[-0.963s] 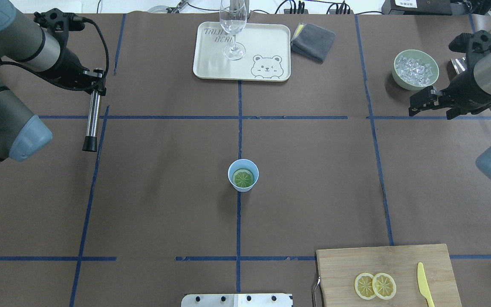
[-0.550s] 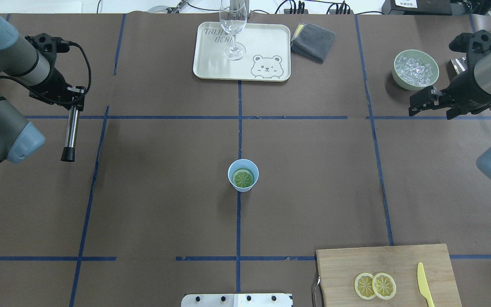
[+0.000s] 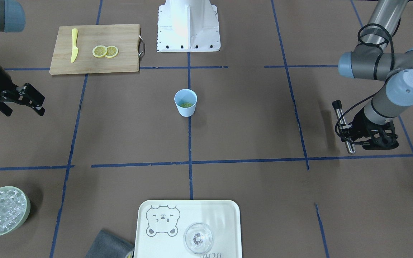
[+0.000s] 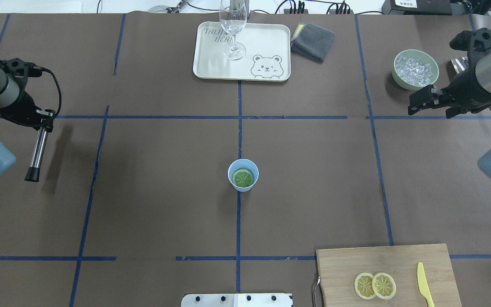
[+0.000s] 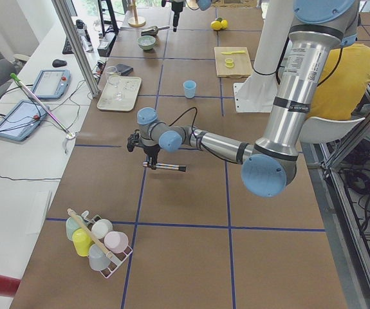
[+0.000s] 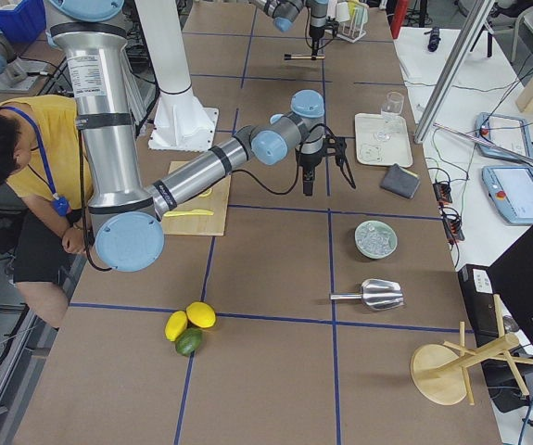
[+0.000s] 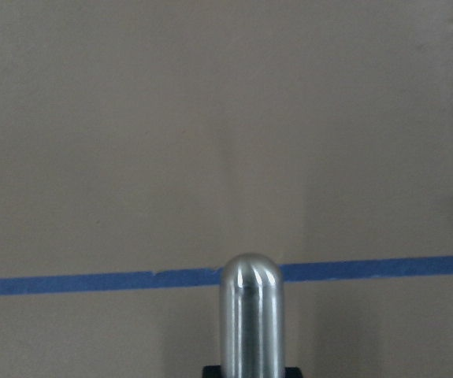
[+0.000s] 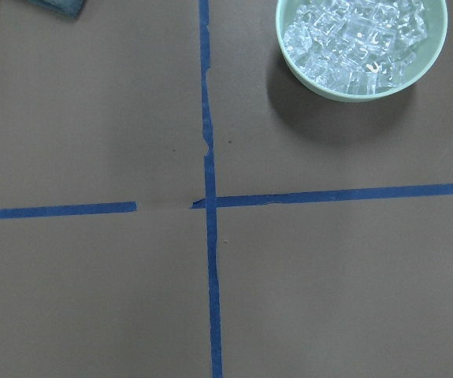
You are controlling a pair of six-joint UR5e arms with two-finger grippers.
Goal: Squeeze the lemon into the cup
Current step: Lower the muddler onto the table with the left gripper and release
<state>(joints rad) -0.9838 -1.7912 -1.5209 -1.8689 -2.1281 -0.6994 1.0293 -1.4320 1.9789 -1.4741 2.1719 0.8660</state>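
Observation:
The pale blue cup (image 4: 243,169) stands upright at the table's middle, also in the front view (image 3: 185,106). The lemon (image 4: 243,178) lies inside it, looking yellow-green (image 3: 186,105). My left gripper (image 4: 43,120) is far to the left of the cup, shut on a metal rod with a black tip (image 4: 36,150), held level above the table (image 3: 342,125); its rounded end shows at the bottom of the left wrist view (image 7: 251,315). My right gripper (image 4: 417,104) is open and empty at the far right, next to the ice bowl, well away from the cup (image 3: 34,102).
A green bowl of ice (image 4: 416,69) sits at the back right, also in the right wrist view (image 8: 362,43). A bear tray (image 4: 267,64) bears a clear wine glass (image 4: 233,25); a grey cloth (image 4: 313,41) lies beside it. A cutting board (image 4: 348,264) holds two lemon slices (image 4: 375,285) and a yellow knife (image 4: 423,283).
My left arm has drawn away to the left and toward the robot's side, carrying the metal rod. The right gripper, cup and lemon have stayed put.

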